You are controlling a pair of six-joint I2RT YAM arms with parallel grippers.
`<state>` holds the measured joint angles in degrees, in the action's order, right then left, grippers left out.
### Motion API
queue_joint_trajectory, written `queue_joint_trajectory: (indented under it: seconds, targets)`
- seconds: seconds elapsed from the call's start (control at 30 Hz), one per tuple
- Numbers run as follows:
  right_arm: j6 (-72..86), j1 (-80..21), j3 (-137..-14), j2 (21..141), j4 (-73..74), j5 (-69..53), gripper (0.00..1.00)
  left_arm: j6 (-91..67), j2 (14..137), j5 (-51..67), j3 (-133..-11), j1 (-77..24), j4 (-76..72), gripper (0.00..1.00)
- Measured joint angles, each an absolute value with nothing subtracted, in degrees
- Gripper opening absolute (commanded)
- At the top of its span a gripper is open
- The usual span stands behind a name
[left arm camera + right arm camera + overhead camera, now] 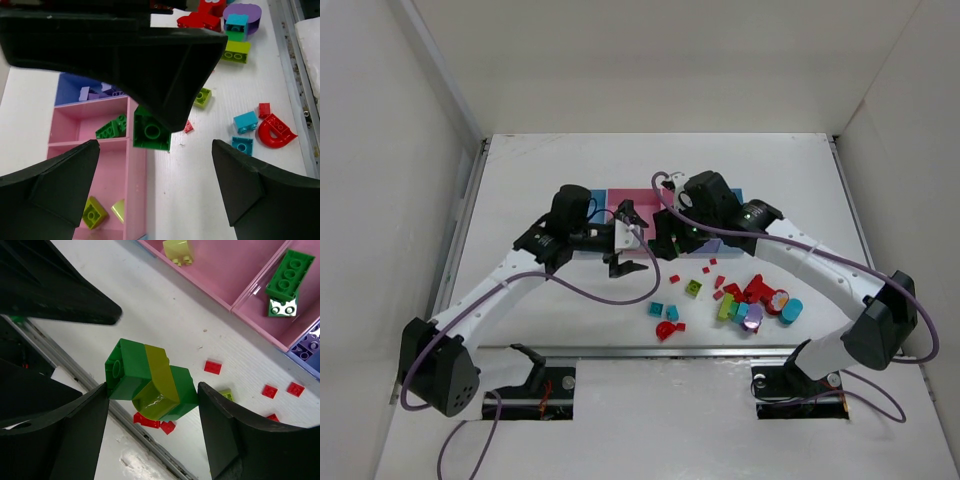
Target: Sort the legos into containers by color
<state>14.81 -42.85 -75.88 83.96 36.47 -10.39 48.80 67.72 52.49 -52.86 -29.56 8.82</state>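
Note:
My right gripper (152, 392) is shut on a cluster of green and lime-yellow legos (131, 374) joined together, held above the table just in front of the containers. In the top view the right gripper (668, 245) is close beside my left gripper (640, 245). My left gripper (155, 162) is open and empty over the wide pink bin's near wall (135, 185) and the table. The held cluster's green underside (150, 132) shows there. Lime bricks (93, 212) lie in the wide pink bin, two green bricks (111, 127) in the narrow pink bin (75, 125), purple ones (95, 92) in the purple-blue bin (70, 87).
Loose legos lie in a pile (755, 300) at the front right: red, lime, cyan and purple. A red arch (670, 328), cyan bricks (665, 310), a lime brick (693, 288) and small red plates (710, 268) are scattered near the table's metal front rail (720, 352).

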Motion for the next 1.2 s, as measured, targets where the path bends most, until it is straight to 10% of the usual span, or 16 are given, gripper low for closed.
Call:
queue_joint_trajectory:
  seconds: [0.43,0.73,0.83,0.97,1.2]
  targets:
    - [15.5,-42.8,-76.0,84.0,35.5,-13.5,0.12,52.2,71.6,51.9,-55.8,-32.4,13.0,0.49]
    - [15.2,-42.8,-76.0,83.9,35.6,-14.5,0.12,52.6,72.2,50.5,-56.3,-32.3,13.9,0.0]
    - [14.9,-42.8,-76.0,83.9,35.5,-14.7,0.14,52.7,72.2,50.4,-56.4,-32.3,14.0,0.0]
    - [14.1,-42.7,-76.0,83.9,35.5,-15.3,0.87,52.7,72.2,50.3,-56.7,-32.3,14.4,0.0]
    - [6.4,-42.9,-74.7,78.7,34.5,-14.8,1.0,54.3,72.3,49.4,-56.8,-31.9,16.8,0.0]
